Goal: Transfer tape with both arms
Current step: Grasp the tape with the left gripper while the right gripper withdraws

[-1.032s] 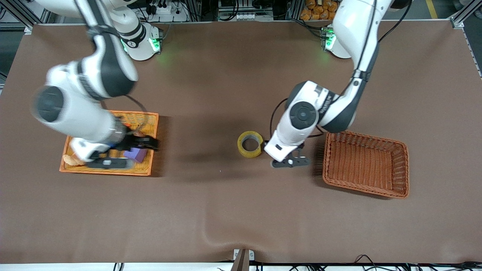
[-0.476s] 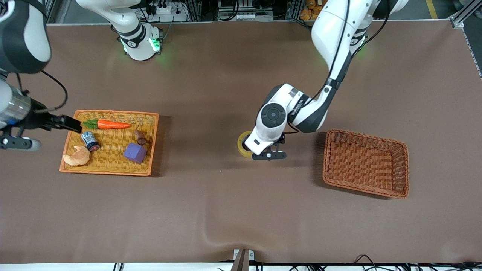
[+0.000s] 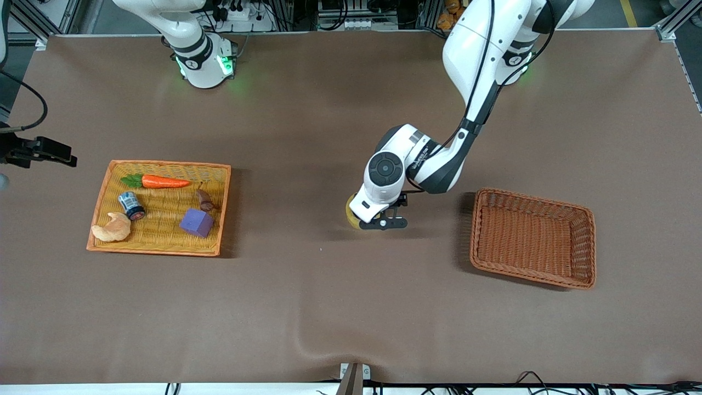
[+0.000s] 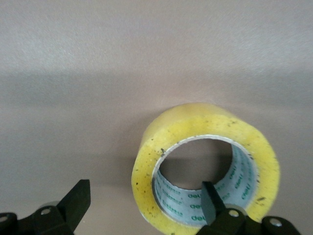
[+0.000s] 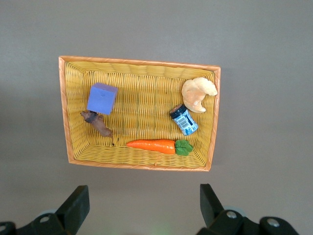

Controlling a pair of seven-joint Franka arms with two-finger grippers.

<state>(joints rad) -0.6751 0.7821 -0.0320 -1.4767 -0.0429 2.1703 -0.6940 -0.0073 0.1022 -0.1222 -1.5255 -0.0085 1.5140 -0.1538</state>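
Observation:
The tape (image 4: 205,166), a yellow roll with a grey-white printed core, lies on the brown table between the two baskets, its hole facing up. In the front view only a yellow sliver of the tape (image 3: 351,213) shows under the left hand. My left gripper (image 4: 144,198) is open and low over it, with one fingertip (image 4: 211,200) inside the core and the other outside the roll, neither pressing its wall. In the front view the left gripper (image 3: 384,222) sits right beside that sliver. My right gripper (image 5: 144,196) hangs open and empty high above the yellow tray.
The yellow wicker tray (image 3: 104,186) at the right arm's end holds a carrot (image 3: 162,181), a small can (image 3: 131,204), a croissant (image 3: 112,227), a purple block (image 3: 197,222) and a brown piece. A brown wicker basket (image 3: 589,247) stands beside the left hand. The right arm's wrist (image 3: 33,149) shows at the view's edge.
The left arm swung from beside the brown basket over the tape and came down around one wall of it. The right arm rose higher from above the yellow tray and pulled away toward the table's end.

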